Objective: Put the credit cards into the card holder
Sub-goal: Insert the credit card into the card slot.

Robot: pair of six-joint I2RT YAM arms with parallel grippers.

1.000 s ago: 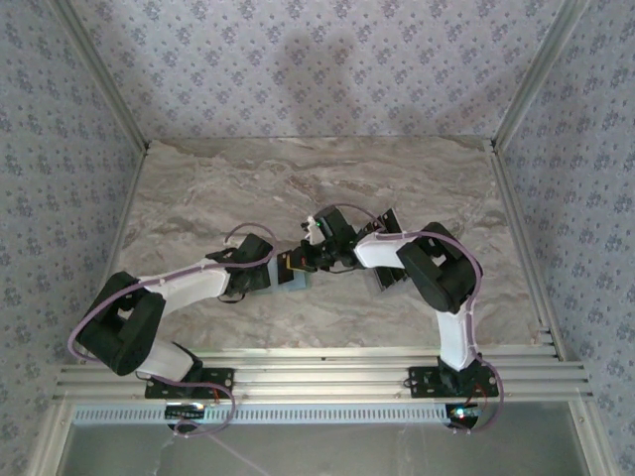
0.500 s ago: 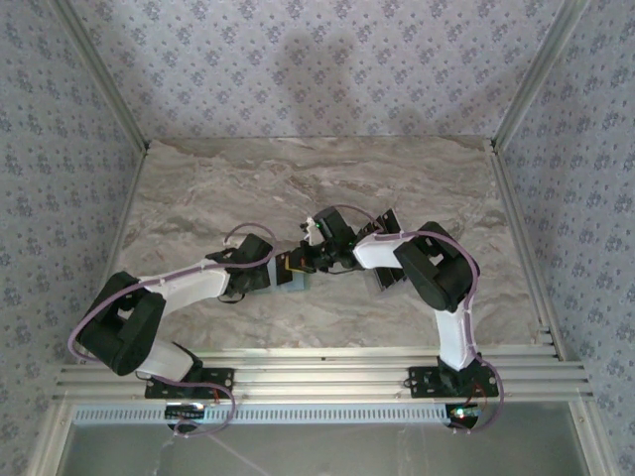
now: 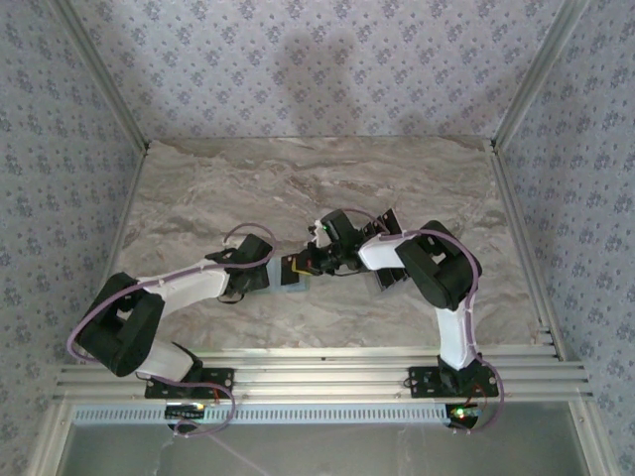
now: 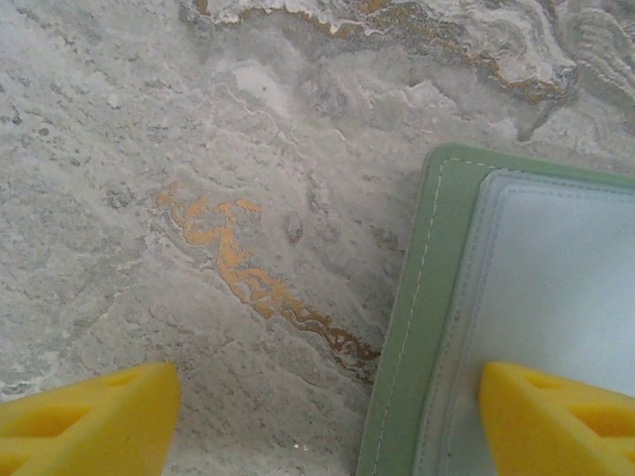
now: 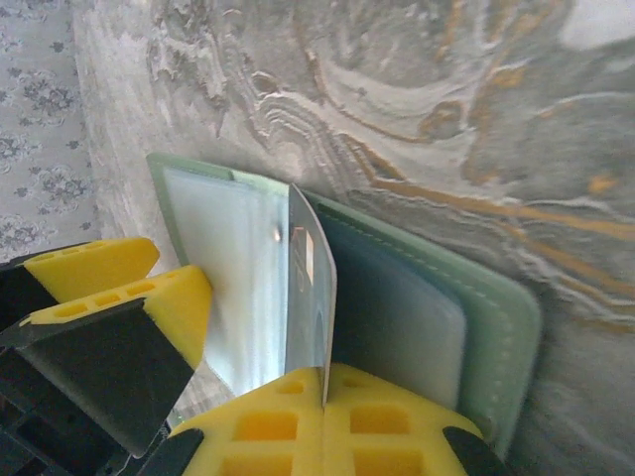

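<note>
The sage-green card holder (image 5: 496, 307) lies open on the marble table, grey inner face up. My right gripper (image 5: 324, 397) is shut on a credit card (image 5: 313, 288), held edge-on with its far end down in the holder's middle. My left gripper (image 4: 327, 421) is open and straddles the holder's edge (image 4: 427, 297): one yellow finger over the grey face, the other over bare table. In the top view both grippers meet at the holder (image 3: 294, 286), left gripper (image 3: 270, 275) and right gripper (image 3: 303, 264). Other black cards (image 3: 389, 282) lie partly hidden beneath the right arm.
The marble tabletop (image 3: 248, 188) stretches bare behind the arms. Patterned walls and metal rails (image 3: 516, 99) close in the sides. The right arm's elbow (image 3: 442, 278) hangs over the card array.
The right wrist has shifted slightly to the right and down, still holding the card at the holder. The left arm has stayed put.
</note>
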